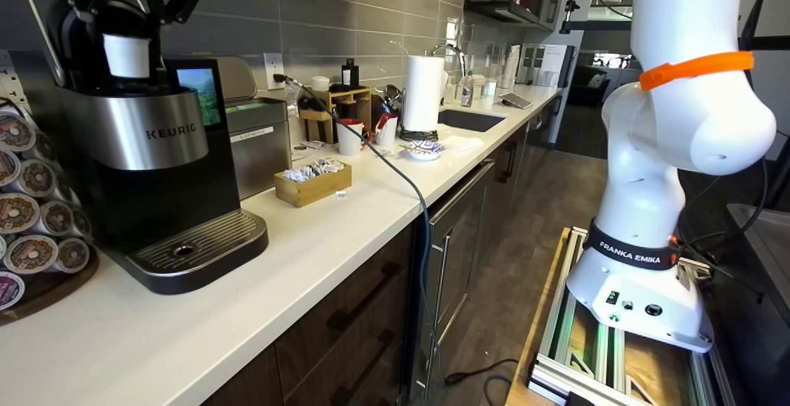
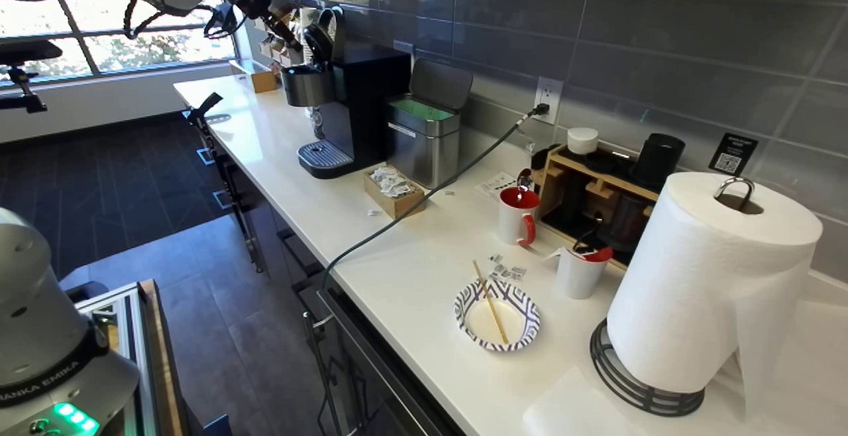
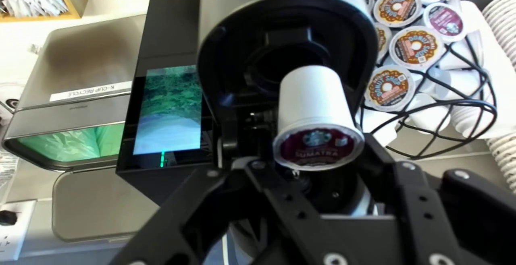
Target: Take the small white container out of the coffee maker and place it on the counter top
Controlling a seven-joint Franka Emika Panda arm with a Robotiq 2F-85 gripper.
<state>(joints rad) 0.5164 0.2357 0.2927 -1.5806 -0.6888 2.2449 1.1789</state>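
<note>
The small white container is a pod with a maroon lid (image 3: 318, 146); its white body also shows in an exterior view (image 1: 126, 56). It is tilted in the wrist view, lid toward the camera. My gripper (image 3: 316, 156) has a finger on each side of it and is shut on it. The gripper also shows in both exterior views (image 1: 128, 36) (image 2: 295, 42). The pod's body shows almost whole, its base at the open pod holder of the coffee maker (image 1: 154, 125) (image 2: 371, 85); whether it touches the holder I cannot tell. The maker's lid is raised.
The counter top (image 1: 333, 239) runs beside the maker. A pod rack (image 1: 37, 215) stands on one side. A metal recycle bin (image 1: 262, 140) and a wooden packet box (image 1: 315, 184) stand on the other. A cable (image 2: 397, 220) crosses the counter. The drip tray (image 1: 200, 242) juts forward.
</note>
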